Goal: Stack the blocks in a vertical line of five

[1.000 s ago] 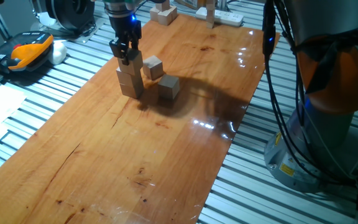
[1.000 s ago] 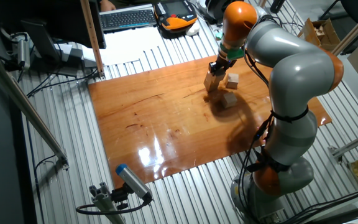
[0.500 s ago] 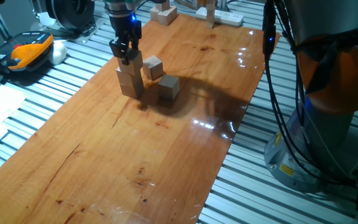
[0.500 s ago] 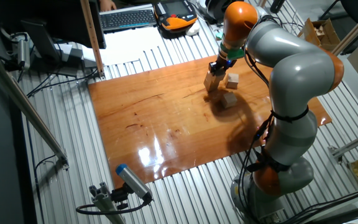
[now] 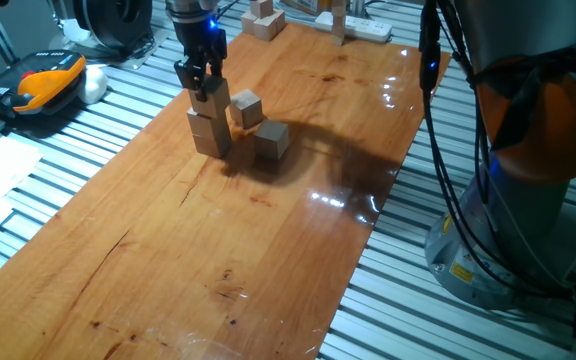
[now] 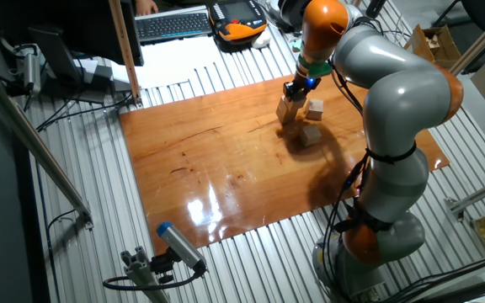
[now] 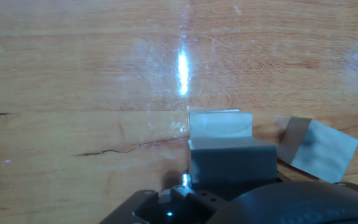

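Wooden board [image 5: 268, 230] fills the frame's middle; upper left, the gripper [image 5: 200, 88] sits atop a three-block stack [image 5: 209, 122] (fingers holding the top block), two loose blocks [image 5: 271, 139] just right.

Two loose blocks [image 5: 247, 108] beside stack [image 5: 209, 125]

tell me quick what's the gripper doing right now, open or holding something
gripper: holding the top block of the stack.
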Tool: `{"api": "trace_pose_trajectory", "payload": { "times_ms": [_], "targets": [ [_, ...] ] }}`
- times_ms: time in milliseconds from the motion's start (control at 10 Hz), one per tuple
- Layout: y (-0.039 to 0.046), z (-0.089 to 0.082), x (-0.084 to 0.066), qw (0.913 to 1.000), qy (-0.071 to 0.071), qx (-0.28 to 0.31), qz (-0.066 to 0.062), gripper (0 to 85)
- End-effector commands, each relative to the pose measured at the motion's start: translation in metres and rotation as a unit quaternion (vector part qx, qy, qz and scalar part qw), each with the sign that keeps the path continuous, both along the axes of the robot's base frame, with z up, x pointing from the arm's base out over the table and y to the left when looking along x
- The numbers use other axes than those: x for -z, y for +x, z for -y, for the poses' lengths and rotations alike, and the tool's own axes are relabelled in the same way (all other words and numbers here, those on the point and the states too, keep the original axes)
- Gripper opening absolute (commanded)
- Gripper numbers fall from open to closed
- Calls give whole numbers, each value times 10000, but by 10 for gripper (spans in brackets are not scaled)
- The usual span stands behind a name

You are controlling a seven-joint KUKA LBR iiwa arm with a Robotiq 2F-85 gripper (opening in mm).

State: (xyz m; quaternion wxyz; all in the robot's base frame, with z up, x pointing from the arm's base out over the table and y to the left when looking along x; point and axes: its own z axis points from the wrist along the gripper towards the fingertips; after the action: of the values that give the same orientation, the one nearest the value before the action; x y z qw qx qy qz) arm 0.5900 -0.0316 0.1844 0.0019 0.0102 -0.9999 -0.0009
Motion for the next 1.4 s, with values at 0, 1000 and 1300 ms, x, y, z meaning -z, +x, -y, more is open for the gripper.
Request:
{"api": "trace_pose_trajectory", "payload": {
  "times_ms": [0, 1000, 1300],
  "targets": [
    [19, -7, 1, 10000, -16, 7, 13, 0],
    [141, 18, -3, 9998, -108, 160, 46, 0],
    [154, 5, 4, 9995, -131, 275, 24, 0]
  ]
}}
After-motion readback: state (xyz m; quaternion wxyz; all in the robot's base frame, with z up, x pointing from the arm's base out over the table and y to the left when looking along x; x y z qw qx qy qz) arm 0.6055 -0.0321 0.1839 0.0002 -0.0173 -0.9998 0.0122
